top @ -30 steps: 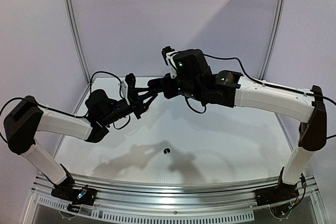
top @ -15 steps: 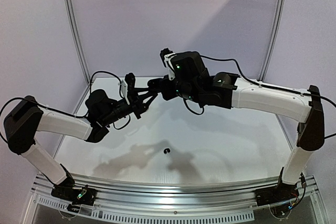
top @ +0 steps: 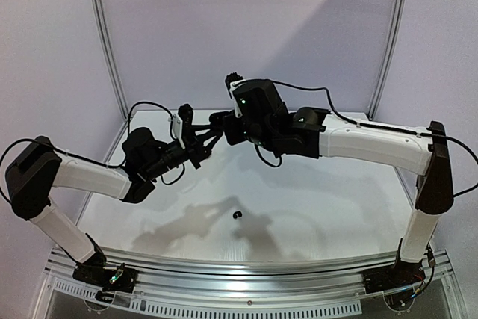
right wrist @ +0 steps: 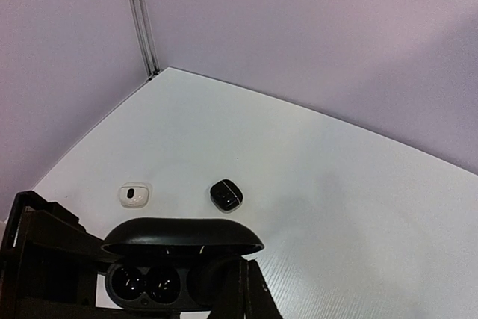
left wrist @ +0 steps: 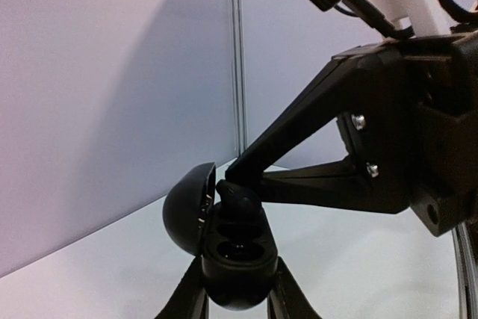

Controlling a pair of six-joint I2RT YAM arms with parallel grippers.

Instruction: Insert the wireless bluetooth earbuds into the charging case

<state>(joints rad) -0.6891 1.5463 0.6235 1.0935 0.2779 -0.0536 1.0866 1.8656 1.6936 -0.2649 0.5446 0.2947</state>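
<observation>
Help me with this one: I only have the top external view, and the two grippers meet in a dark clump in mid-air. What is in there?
Observer: In the left wrist view, the left gripper is clamped on an open black charging case, its lid swung open.
Operator: And the other arm?
Observer: The right gripper is shut, its tips against a black earbud at the case's upper socket. The earbud is not pinched.
Operator: Anything behind the arms?
Observer: The right wrist view shows a white case and a black case lying apart on the table.
</observation>
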